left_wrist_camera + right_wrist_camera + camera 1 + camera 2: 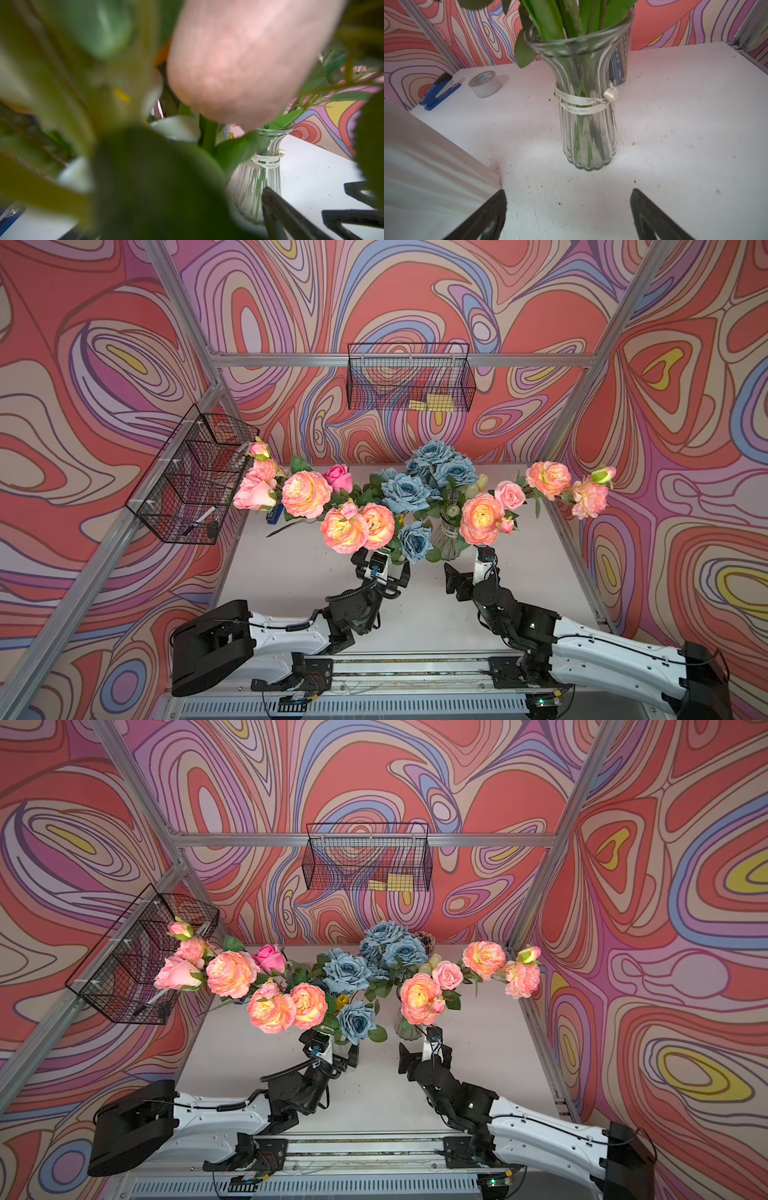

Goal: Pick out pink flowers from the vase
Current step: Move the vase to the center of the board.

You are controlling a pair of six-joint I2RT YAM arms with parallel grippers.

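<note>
Tape roll beyond vase: right wrist only

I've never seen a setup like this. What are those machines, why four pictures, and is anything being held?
They are robot arms, a left arm and a right arm, fixed at the front of a white table. Two pictures look down from overhead, showing nearly the same scene. The other two come from a camera on each wrist, looking past its claw. On the table stand a glass vase tied with ribbon, a blue stapler and a tape roll. Above spread pink flowers and dusty-blue roses. The left claw, among blurred leaves, and the right claw, facing the vase, are open and hold nothing.
</note>
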